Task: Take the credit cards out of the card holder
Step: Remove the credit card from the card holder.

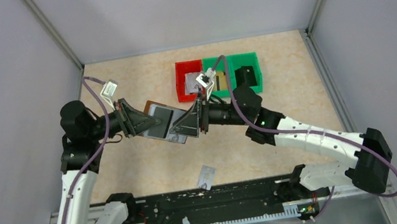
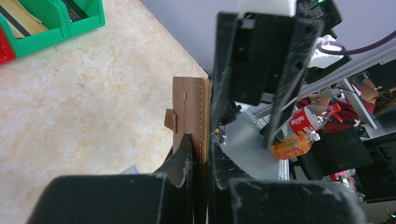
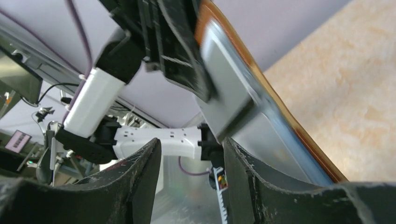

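The brown leather card holder point(image 1: 150, 107) is held open above the table in my left gripper point(image 1: 147, 121). In the left wrist view the holder point(image 2: 189, 109) shows edge-on, its small tab on the left, clamped between my left gripper's point(image 2: 201, 149) jaws. A silvery card point(image 1: 161, 121) sits in its inner pocket and also shows in the right wrist view point(image 3: 233, 102). My right gripper point(image 1: 180, 131) is at the holder's lower right edge. It is open point(image 3: 192, 142); the card lies outside its right finger point(image 3: 243, 177), with nothing between the jaws. One pale card point(image 1: 207, 176) lies loose on the table.
A red bin point(image 1: 189, 81) and a green bin point(image 1: 236, 73) stand side by side at the back of the table, just behind my right arm. The green bin point(image 2: 60, 23) holds flat items. Grey walls close in the table on three sides.
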You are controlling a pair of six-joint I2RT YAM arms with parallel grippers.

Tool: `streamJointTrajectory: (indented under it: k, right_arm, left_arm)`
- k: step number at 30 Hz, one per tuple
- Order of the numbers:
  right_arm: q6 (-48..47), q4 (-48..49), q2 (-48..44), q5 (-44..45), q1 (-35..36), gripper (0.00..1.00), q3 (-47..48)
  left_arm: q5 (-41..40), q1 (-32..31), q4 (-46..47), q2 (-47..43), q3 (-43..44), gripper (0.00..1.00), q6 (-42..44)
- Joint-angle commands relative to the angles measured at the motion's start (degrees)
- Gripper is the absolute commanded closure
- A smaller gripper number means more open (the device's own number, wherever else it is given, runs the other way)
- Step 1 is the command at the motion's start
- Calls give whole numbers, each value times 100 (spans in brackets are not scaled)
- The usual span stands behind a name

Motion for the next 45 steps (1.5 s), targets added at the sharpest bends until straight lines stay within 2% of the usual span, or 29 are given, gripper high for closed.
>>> streamJointTrajectory:
  k: [1, 18, 22, 24, 29, 31, 34, 39, 41, 45]
  right_arm:
    - [518, 940, -32, 150, 92, 49, -261]
    - [694, 1239, 357, 475, 111, 50, -362]
    - [859, 1610, 434, 387, 107, 51, -362]
    - [1037, 1987, 547, 213, 111, 55, -386]
    - [1632, 3121, 765, 54, 112, 76, -524]
    - [1751, 3245, 806, 95, 111, 79, -545]
    - [1832, 3205, 818, 298, 112, 83, -578]
    - [1995, 3057, 842, 754, 111, 96, -667]
    - [2090, 3084, 868, 905, 107, 100, -742]
    - [2189, 3181, 888, 1037, 104, 100, -931]
  left_arm:
    - [-56, -3, 265, -131, 125, 100, -268]
    - [648, -3, 1686, -141, -159, 100, -1861]
    - [740, -3, 1968, -170, -244, 100, -2160]
    - [723, -3, 2037, -188, -292, 100, -2214]
    - [726, -3, 1923, -172, -295, 100, -2112]
    - [710, -5, 1786, -168, -288, 100, -2004]
    - [609, -3, 1528, -189, -302, 96, -1808]
    - [218, -3, 722, -208, -245, 88, -1139]
    - [153, -3, 473, -159, -222, 75, -939]
    - [178, -3, 266, -82, -256, 61, -879]
